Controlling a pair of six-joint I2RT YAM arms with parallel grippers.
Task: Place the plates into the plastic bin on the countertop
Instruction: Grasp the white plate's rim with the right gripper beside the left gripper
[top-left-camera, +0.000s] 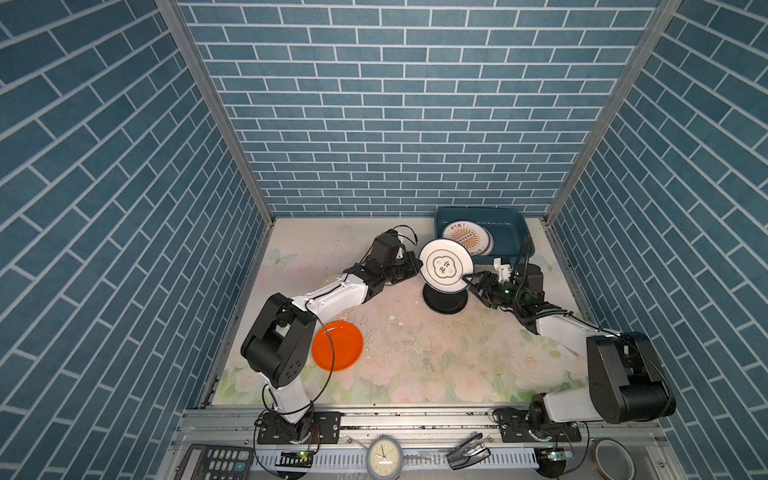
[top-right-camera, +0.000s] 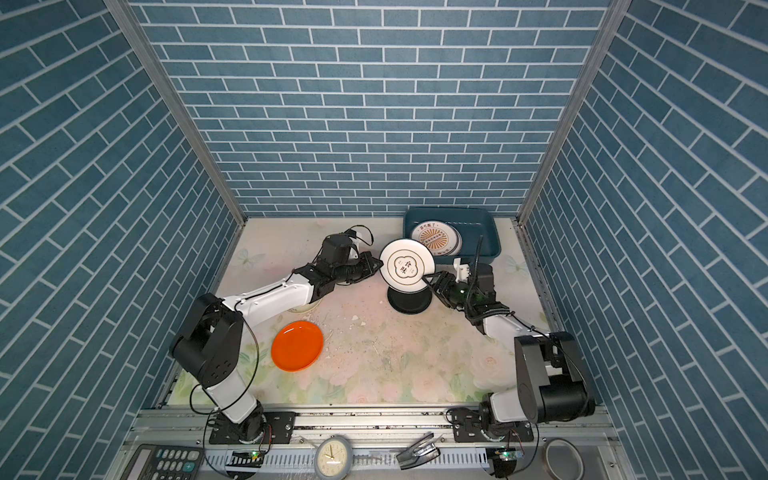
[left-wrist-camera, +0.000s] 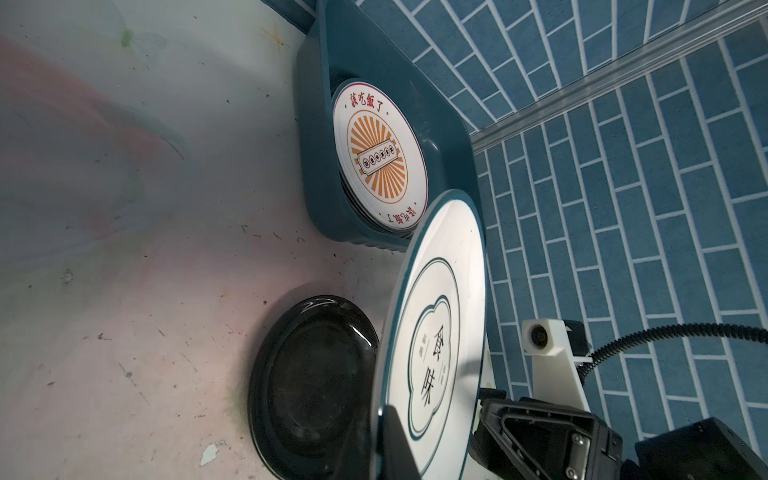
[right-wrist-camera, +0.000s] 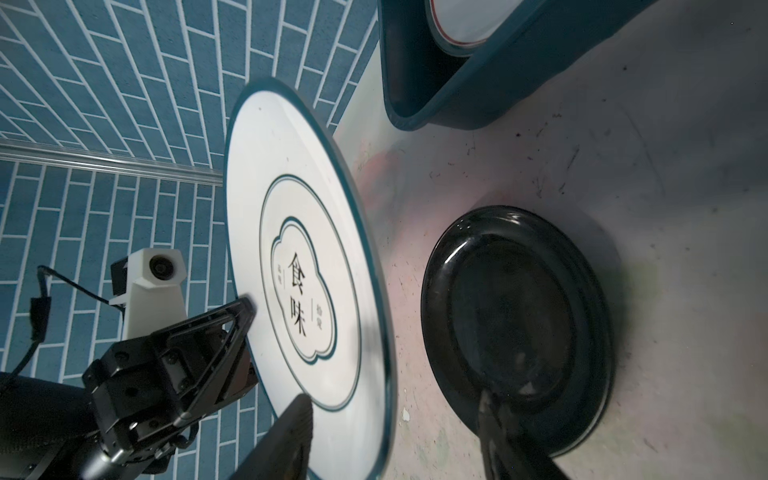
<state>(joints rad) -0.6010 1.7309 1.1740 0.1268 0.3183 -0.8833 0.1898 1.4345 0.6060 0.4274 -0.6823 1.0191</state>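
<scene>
Two arms at one white plate (top-left-camera: 444, 268), held tilted in air above black plate (top-left-camera: 444, 305), just short of plastic bin (top-left-camera: 510, 235). Rim pinched by left fingers (right-wrist-camera: 239, 313); right fingers (right-wrist-camera: 293, 436) apart, straddling opposite rim. Likely handover, bin being on right arm's side. Also on surface (top-left-camera: 415, 353): orange plate (top-left-camera: 337, 345).

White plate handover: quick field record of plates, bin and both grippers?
white plate: airborne, tilted, above black plate
left gripper: shut on white plate's rim
right gripper: open, jaws either side of the opposite rim
bin: holds a stack of printed plates
black plate: flat on countertop
orange plate: on countertop, by left arm's base
</scene>
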